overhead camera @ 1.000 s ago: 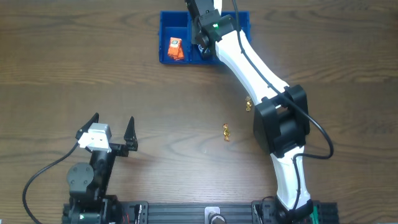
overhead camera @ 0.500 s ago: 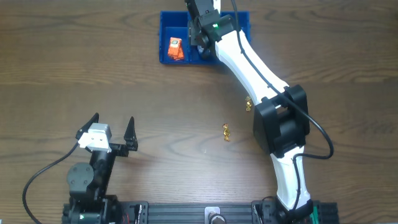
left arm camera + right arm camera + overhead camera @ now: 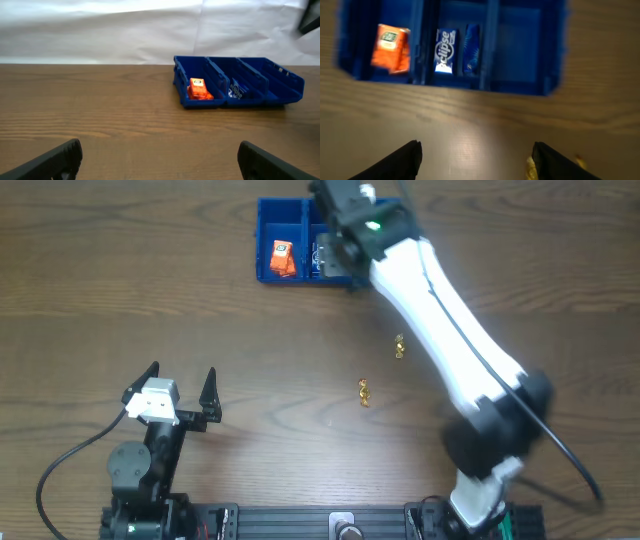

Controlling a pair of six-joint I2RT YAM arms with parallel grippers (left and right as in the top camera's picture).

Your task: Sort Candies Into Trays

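A blue three-compartment tray (image 3: 263, 238) stands at the table's far side. Its left compartment holds two orange candy boxes (image 3: 283, 260), and two blue packets (image 3: 445, 50) lie in the middle one. The right compartment (image 3: 520, 40) looks bare. Two gold-wrapped candies (image 3: 399, 346) (image 3: 364, 392) lie loose on the table nearer me. My right gripper (image 3: 342, 222) hangs open and lifted at the tray's near edge, nothing between its fingers (image 3: 402, 162). By its base, my left gripper (image 3: 182, 385) stands open and faces the tray (image 3: 290, 82) from far off.
Wooden table lies between the tray and the arms' bases. A gold candy (image 3: 530, 167) shows right beside the right gripper's finger in its wrist view. White sheeting hangs behind the table's far edge.
The right arm has lifted and drawn back from over the tray's middle compartment, uncovering the blue packets there. The left arm has not moved.
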